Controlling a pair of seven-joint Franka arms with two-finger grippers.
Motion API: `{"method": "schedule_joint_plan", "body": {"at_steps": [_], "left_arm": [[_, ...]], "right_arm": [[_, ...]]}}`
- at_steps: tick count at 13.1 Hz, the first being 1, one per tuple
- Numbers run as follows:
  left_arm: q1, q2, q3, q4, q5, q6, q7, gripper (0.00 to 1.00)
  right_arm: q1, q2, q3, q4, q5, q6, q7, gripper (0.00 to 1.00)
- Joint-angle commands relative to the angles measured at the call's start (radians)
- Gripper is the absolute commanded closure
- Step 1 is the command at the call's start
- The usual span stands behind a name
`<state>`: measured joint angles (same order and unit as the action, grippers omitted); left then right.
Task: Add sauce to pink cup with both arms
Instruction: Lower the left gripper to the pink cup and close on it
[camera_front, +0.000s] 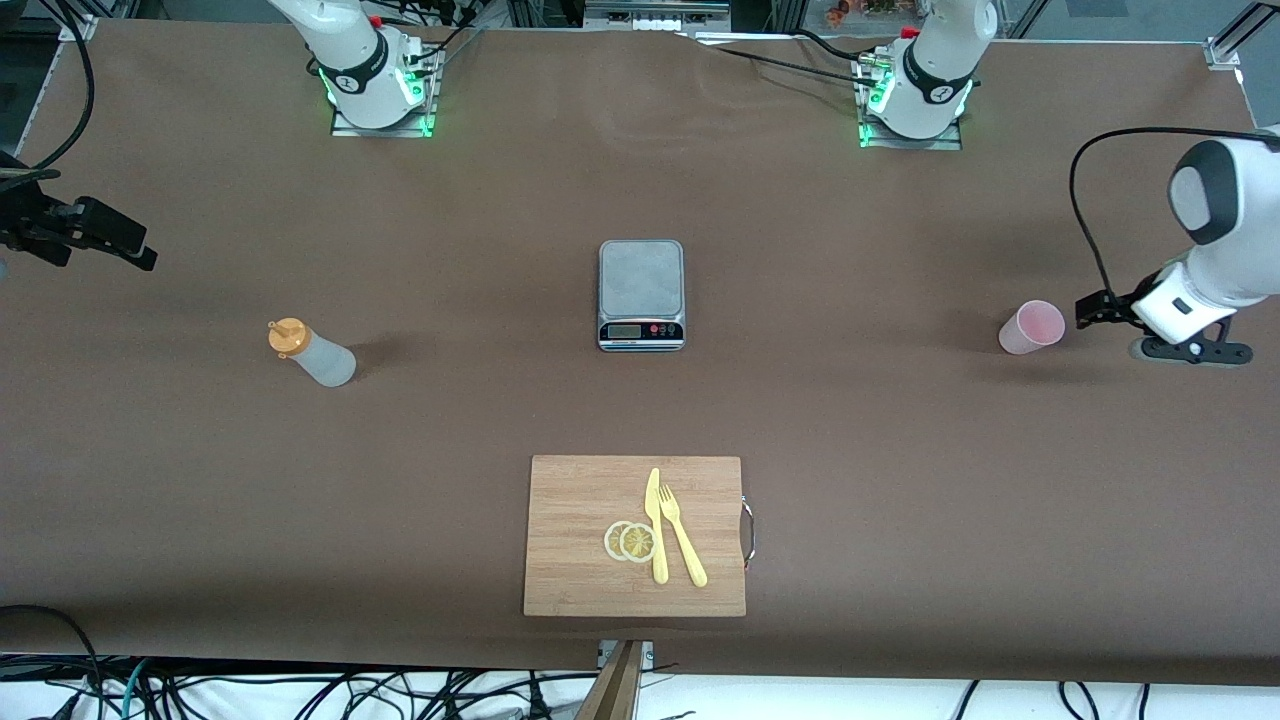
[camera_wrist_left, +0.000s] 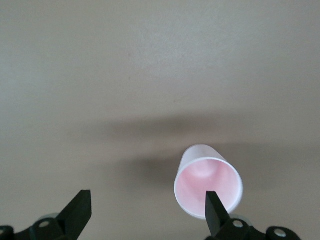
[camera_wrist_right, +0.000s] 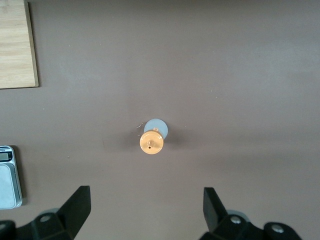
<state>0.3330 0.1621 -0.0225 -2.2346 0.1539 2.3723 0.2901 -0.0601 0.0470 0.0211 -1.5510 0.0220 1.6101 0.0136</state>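
The sauce is a whitish squeeze bottle with an orange cap. It stands upright toward the right arm's end of the table and shows from above in the right wrist view. My right gripper is open high above the bottle and holding nothing. The pink cup stands upright and empty toward the left arm's end. Just beside it, on the table-end side, my left gripper is open, with one finger showing in front of the cup's rim.
A grey scale sits mid-table between bottle and cup. Nearer the front camera lies a wooden cutting board with two lemon slices, a yellow knife and a yellow fork.
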Motion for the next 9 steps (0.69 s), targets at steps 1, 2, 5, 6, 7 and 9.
{"method": "schedule_joint_plan", "body": {"at_steps": [1, 2, 5, 6, 7, 9], "left_arm": [[0.035, 0.003, -0.008, -0.092, 0.018, 0.146, 0.029, 0.00], [0.044, 0.020, -0.010, -0.092, 0.018, 0.146, 0.027, 0.00], [0.044, 0.046, -0.013, -0.096, 0.015, 0.150, 0.029, 0.00], [0.043, 0.056, -0.014, -0.096, 0.013, 0.151, 0.029, 0.00], [0.043, 0.063, -0.014, -0.094, 0.013, 0.153, 0.029, 0.02], [0.043, 0.070, -0.014, -0.092, 0.010, 0.151, 0.029, 0.32]], "right_arm": [[-0.001, -0.006, 0.002, 0.000, 0.003, -0.001, -0.003, 0.00], [-0.001, -0.007, 0.002, 0.000, 0.003, -0.001, -0.001, 0.00], [-0.001, -0.006, 0.002, 0.000, 0.003, 0.001, -0.001, 0.00], [-0.001, -0.007, 0.002, 0.000, 0.003, -0.001, -0.001, 0.00], [-0.001, -0.007, 0.002, 0.000, 0.003, -0.004, -0.001, 0.00], [-0.001, -0.006, 0.002, 0.000, 0.004, -0.007, -0.001, 0.00]]}}
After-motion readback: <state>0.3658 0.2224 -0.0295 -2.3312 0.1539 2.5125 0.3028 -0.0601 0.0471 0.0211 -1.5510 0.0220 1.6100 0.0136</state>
